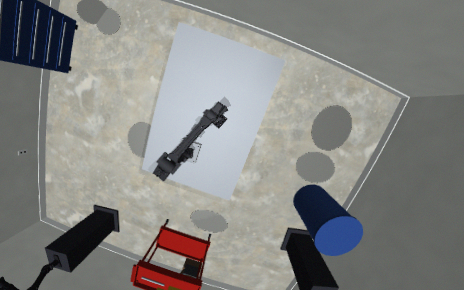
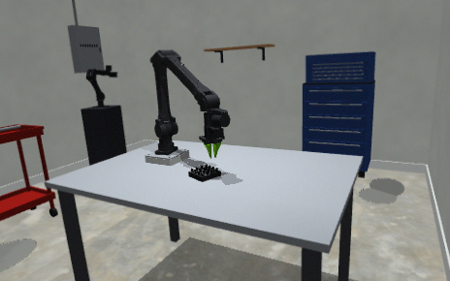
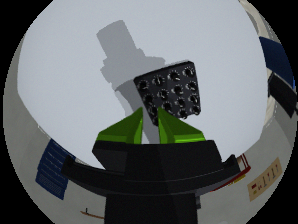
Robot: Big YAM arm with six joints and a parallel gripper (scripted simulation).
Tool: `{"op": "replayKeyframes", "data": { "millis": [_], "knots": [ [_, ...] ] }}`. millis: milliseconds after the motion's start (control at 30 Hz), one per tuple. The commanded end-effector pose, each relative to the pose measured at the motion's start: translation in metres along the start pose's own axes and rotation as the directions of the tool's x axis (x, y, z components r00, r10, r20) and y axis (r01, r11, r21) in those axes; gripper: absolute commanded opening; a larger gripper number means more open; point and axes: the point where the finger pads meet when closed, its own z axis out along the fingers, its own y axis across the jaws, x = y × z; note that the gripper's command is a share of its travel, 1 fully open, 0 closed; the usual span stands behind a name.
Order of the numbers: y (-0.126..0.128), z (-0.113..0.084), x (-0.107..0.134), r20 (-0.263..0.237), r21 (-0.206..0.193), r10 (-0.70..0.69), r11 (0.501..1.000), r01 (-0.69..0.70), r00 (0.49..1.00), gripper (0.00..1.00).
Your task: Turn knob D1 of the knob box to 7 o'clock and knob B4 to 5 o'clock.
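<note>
The black knob box (image 2: pixel 205 174) (image 3: pixel 169 85) stands on the table (image 2: pixel 276 194) (image 3: pixel 65 65), with its rows of knobs facing up. In the wrist view it lies just beyond the fingertips, mostly to the right, and is turned at an angle. The white lines are too small to read surely, and the printed names cannot be read. My gripper (image 2: pixel 213 157) (image 3: pixel 150 111) points down above the box, with its green fingers a little apart and nothing between them. The fingertips are clear of the knobs. In the top view the arm hides the box.
The arm's pale base plate (image 2: pixel 156 159) stands on the table behind the box. The arm (image 1: pixel 190 139) (image 2: pixel 189 79) reaches over the table from it. Shadows of the arm fall beside the box. A red cart (image 2: pixel 10 203) and a blue cabinet (image 2: pixel 337 116) stand away from the table.
</note>
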Motion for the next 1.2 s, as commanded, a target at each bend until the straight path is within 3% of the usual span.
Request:
{"op": "replayKeyframes", "data": {
  "millis": [0, 200, 1167],
  "knots": [
    [0.0156, -0.0171, -0.0227, 0.041, -0.011, -0.154, 0.988, 0.155, 0.987, 0.20],
    [0.0236, -0.0189, -0.0277, 0.042, -0.005, -0.293, 0.956, 0.294, 0.955, 0.20],
    [0.0180, -0.0187, -0.0288, 0.046, -0.005, -0.296, 0.955, 0.297, 0.954, 0.20]
  ]
}}
